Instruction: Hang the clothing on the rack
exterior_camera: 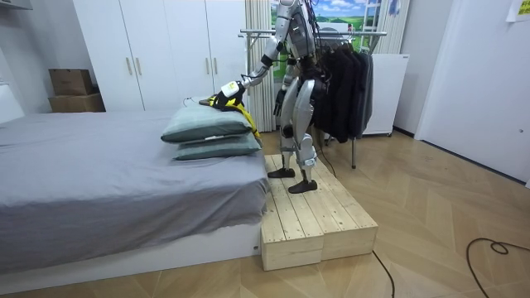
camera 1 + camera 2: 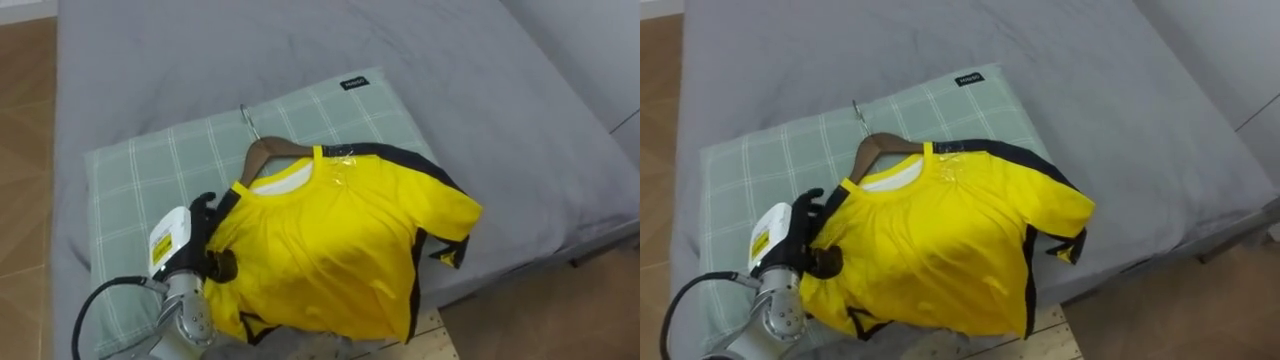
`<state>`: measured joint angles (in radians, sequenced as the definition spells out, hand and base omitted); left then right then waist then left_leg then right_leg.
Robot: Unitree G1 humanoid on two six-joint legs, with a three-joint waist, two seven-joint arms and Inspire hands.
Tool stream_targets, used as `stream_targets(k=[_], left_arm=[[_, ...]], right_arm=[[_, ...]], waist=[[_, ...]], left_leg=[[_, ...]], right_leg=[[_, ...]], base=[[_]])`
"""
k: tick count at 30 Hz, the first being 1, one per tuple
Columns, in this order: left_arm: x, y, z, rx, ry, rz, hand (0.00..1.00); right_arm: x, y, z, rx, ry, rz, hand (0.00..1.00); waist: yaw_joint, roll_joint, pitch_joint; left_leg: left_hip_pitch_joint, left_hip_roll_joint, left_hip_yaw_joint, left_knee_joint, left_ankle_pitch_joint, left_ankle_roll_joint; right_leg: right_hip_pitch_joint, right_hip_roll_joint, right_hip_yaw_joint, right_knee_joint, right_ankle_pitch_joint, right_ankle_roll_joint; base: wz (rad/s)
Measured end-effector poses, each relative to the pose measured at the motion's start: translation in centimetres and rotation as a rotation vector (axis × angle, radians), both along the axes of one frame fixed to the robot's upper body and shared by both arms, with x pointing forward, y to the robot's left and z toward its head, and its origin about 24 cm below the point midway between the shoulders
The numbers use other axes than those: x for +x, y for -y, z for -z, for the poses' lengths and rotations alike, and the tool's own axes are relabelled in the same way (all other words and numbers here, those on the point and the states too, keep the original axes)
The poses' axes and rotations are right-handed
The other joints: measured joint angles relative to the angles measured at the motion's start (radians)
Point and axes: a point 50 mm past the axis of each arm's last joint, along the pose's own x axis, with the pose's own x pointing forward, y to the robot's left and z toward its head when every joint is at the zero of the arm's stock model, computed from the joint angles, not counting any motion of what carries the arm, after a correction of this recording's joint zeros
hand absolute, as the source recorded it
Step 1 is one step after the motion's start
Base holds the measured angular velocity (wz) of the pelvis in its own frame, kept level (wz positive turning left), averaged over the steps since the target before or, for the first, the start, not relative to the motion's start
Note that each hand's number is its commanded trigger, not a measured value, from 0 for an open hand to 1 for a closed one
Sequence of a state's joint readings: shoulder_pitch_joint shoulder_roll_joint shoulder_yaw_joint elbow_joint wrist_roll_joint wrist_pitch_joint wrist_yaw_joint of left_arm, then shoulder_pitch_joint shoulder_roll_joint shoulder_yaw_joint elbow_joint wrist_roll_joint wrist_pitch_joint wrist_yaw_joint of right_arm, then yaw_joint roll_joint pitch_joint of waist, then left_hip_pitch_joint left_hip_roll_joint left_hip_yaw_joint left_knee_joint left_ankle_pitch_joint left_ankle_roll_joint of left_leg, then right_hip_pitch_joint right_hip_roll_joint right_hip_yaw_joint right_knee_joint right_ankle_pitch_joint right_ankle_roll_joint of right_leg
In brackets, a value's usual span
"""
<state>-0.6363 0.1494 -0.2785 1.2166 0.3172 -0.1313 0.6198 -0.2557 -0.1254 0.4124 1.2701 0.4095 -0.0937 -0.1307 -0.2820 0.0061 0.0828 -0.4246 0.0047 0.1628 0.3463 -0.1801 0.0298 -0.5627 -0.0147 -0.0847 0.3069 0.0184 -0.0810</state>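
Robot: stands on a wooden platform (image 1: 319, 217) at the bed's (image 2: 470, 90) end, its left arm stretched out over the bed; a rack (image 1: 331, 33) of dark clothes (image 1: 344, 83) stands just behind it.
Pillow (image 2: 140, 170): green check, at the near edge of the bed; in the room view it lies stacked on a second pillow (image 1: 217, 150).
Shirt (image 2: 340, 250): yellow with black trim, on the hanger and spread over the near right part of the pillow; its hem and one sleeve reach past the pillow's near edge towards the bed's edge.
Hanger (image 2: 268, 150): wooden, inside the shirt's neck; its metal hook lies flat on the pillow and points to the pillow's far edge.
Left hand (image 2: 205, 225): at the shirt's left shoulder near the pillow's near left corner, its dark fingers still mostly open at the shoulder seam and the thumb by the yellow cloth, starting to close on the shirt.
Right hand (image 1: 279, 109): low by the hip in the room view; it is open.
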Motion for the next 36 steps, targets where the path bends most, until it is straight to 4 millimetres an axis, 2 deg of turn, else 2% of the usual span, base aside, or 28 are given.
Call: stream_targets(k=[18, 28, 36], left_arm=[[0.01, 0.07, 0.04, -0.003, -0.005, 0.003, 1.00], [0.01, 0.08, 0.11, -0.015, -0.015, 0.006, 1.00], [-0.02, 0.01, 0.17, -0.032, -0.021, 0.001, 1.00]], right_arm=[[-0.10, -0.08, 0.06, 0.006, 0.001, 0.023, 0.00], [-0.15, -0.08, 0.08, 0.007, -0.001, 0.026, 0.00], [-0.34, -0.02, 0.16, 0.011, -0.005, 0.033, 0.00]], waist=[[-0.015, 0.001, -0.0011], [-0.015, -0.004, -0.0068], [-0.017, -0.006, -0.0079]], left_leg=[[0.004, 0.000, 0.006, 0.002, 0.000, 0.000], [0.007, -0.001, 0.006, 0.002, 0.001, 0.000], [0.007, 0.001, 0.006, 0.009, -0.001, 0.002]], right_leg=[[0.001, -0.001, 0.002, 0.003, 0.001, -0.001], [0.003, -0.001, 0.002, 0.005, 0.001, -0.001], [0.007, -0.001, 0.002, 0.004, 0.000, 0.001]], base=[[0.00], [0.00], [0.00]])
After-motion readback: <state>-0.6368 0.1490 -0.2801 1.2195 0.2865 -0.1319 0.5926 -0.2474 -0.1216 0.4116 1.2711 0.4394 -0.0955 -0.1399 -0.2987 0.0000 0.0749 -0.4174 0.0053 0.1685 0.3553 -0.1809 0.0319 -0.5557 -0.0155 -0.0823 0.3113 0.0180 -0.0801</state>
